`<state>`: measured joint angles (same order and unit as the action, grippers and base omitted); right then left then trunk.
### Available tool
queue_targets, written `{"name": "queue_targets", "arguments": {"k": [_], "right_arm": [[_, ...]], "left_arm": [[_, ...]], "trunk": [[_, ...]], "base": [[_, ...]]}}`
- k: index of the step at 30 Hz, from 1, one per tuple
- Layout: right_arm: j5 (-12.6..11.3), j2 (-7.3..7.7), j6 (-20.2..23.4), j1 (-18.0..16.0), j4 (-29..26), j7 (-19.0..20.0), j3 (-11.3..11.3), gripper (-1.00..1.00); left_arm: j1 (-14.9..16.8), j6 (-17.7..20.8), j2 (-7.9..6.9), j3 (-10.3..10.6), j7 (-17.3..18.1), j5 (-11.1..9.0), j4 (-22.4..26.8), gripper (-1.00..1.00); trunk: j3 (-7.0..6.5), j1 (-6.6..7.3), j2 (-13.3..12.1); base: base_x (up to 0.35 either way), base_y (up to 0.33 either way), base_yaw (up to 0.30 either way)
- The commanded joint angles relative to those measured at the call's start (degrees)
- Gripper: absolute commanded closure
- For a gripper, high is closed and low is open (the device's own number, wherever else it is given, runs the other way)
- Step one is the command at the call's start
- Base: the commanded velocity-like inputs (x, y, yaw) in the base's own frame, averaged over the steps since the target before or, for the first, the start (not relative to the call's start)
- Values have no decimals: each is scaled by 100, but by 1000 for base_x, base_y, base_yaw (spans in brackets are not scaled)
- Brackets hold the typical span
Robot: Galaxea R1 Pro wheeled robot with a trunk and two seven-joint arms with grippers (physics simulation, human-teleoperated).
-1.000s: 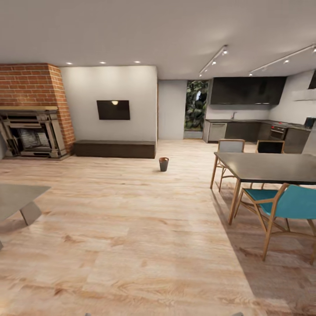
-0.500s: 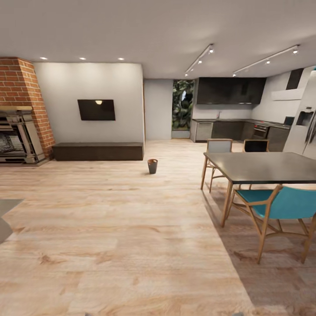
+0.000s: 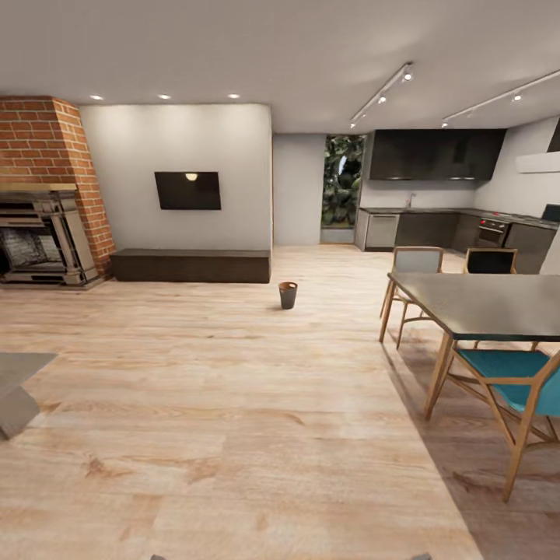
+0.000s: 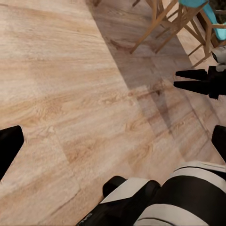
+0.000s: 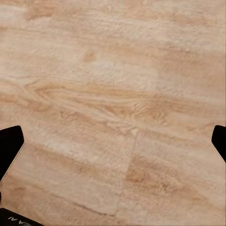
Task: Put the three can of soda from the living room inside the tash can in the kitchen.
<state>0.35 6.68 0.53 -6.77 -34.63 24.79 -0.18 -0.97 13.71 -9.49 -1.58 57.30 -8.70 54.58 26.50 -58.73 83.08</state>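
The trash can [image 3: 288, 295], a small tapered bin, stands on the wood floor in the middle distance of the head view, in front of the passage to the kitchen. The soda cans are out of view. My left gripper [image 4: 113, 141] is open, its black fingertips [image 4: 9, 147] at the frame's edges with bare floor between them. My right gripper [image 5: 113, 141] is open too, over bare planks, with nothing between its fingers. The left wrist view catches the right gripper's [image 4: 176, 79] two black fingers from the side.
A dark dining table [image 3: 482, 303] with a teal chair [image 3: 521, 381] and wooden chairs stands at the right. A brick fireplace [image 3: 43, 233] and a low dark bench [image 3: 190, 266] line the far wall. A grey table corner [image 3: 19, 381] juts in at the left. Kitchen counters [image 3: 451, 229] lie beyond.
The whole head view swung right, then back left, so the camera moved. The trash can and the furniture have stayed where they were.
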Motion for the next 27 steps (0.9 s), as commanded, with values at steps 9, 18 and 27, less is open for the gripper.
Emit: {"name": "queue_targets", "arguments": {"k": [9, 18, 27], "right_arm": [[0, 0, 0, 0, 0, 0, 0, -100], [0, 0, 0, -1, 0, 0, 8, -100], [0, 0, 0, 0, 0, 0, 9, -100]], "left_arm": [[0, 0, 0, 0, 0, 0, 1, -100], [0, 0, 0, 0, 0, 0, 2, -100], [0, 0, 0, 0, -2, 0, 3, -100]], "trunk": [[38, 0, 0], [42, 0, 0], [42, 0, 0]], "base": [[309, 169, 79], [341, 30, 7], [345, 2, 0]]}}
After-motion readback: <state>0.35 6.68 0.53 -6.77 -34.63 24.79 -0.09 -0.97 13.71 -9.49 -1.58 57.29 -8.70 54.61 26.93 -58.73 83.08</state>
